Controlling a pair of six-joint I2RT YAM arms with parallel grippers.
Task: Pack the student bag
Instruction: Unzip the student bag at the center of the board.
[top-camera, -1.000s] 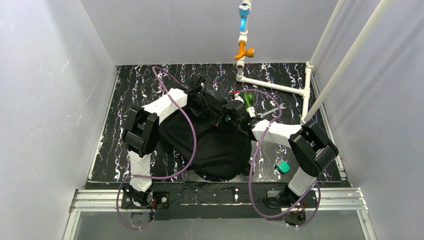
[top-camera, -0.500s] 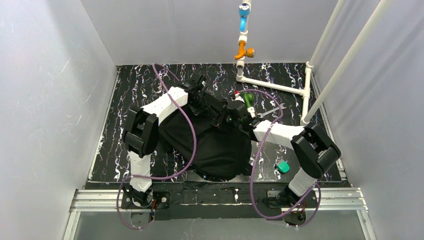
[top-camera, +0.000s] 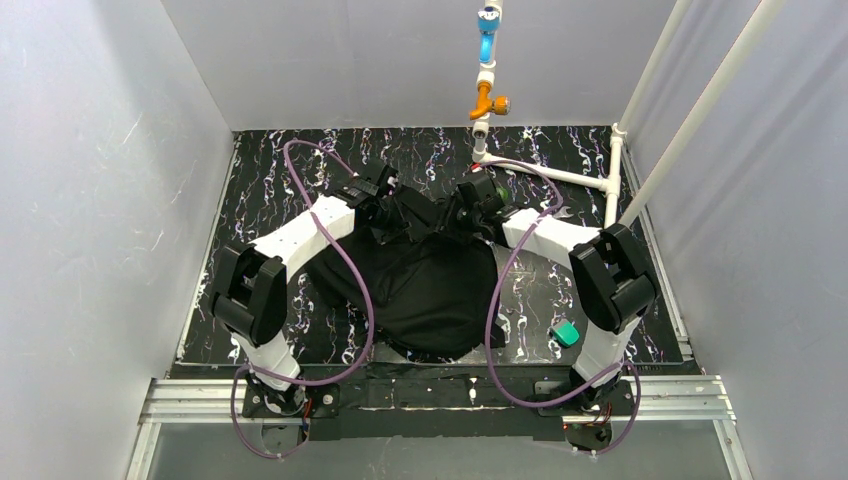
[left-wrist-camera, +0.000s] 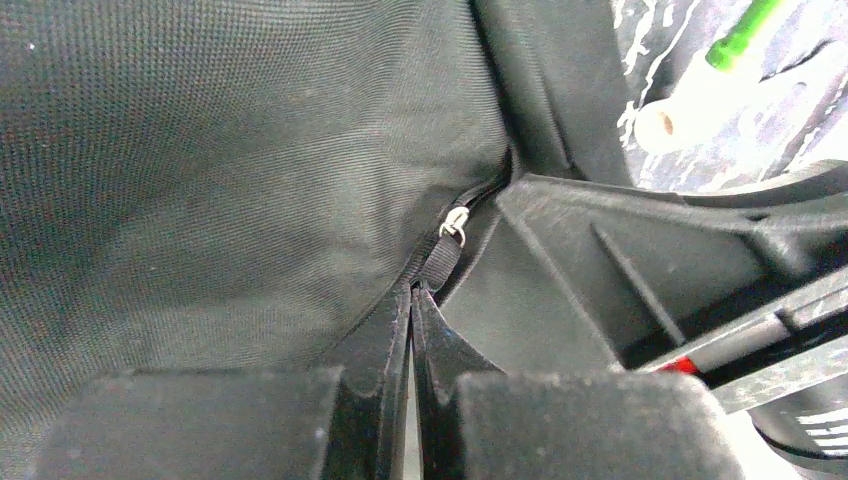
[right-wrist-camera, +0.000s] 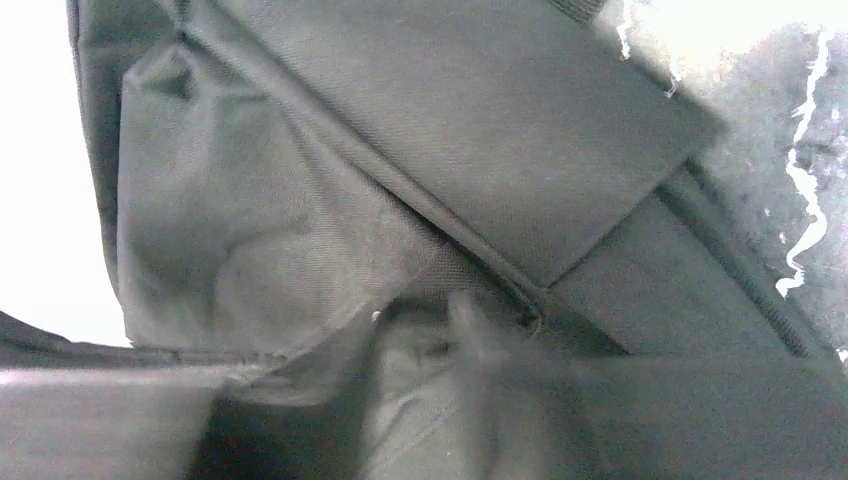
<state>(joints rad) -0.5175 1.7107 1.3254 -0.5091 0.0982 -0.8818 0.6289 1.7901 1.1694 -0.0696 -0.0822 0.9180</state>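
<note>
The left gripper (left-wrist-camera: 412, 300) is pinched shut on the zip tab (left-wrist-camera: 441, 262) at the far left of the bag (top-camera: 430, 290), which lies flat mid-tabletop (top-camera: 270, 170) and reaches toward the near edge. The right gripper (top-camera: 460, 215) is down on the bag's far right side, but its own view is blurred, so I cannot tell how its jaws stand. Judged step: unzipping the bag. The next move calls for a steady pull along the zip line with the fabric braced, while the teal block (top-camera: 567, 333) sits unpacked by the near right corner.
</note>
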